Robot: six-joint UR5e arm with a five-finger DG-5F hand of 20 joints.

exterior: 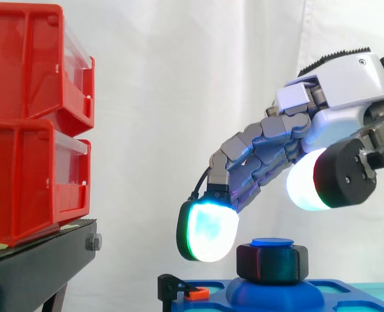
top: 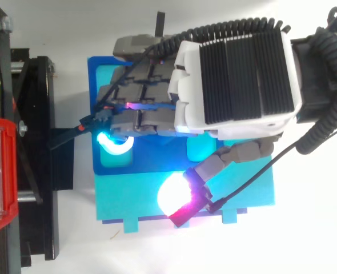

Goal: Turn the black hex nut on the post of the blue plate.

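1. Black hex nut (exterior: pixel 272 263) sits on the post (exterior: pixel 272 242) of the blue plate (top: pixel 95 85), which lies just beside the black stand (exterior: pixel 36 263) carrying the red bins (exterior: pixel 29 117).
2. The hand (exterior: pixel 338 107) hovers over the plate, opened and holding nothing. Its fingers reach down with a gentle bend and the thumb stands apart.
3. One glowing fingertip pad (exterior: pixel 208 231) hangs just left of the nut, seemingly without touching it, while the thumb pad (exterior: pixel 306 188) is higher on the right. I judge that closing from here could press one side only, so the pads slip over the nut's corners and it does not turn.
4. A small black and orange part (exterior: pixel 192 292) at the plate's edge lies under that fingertip, so going lower may strike it.
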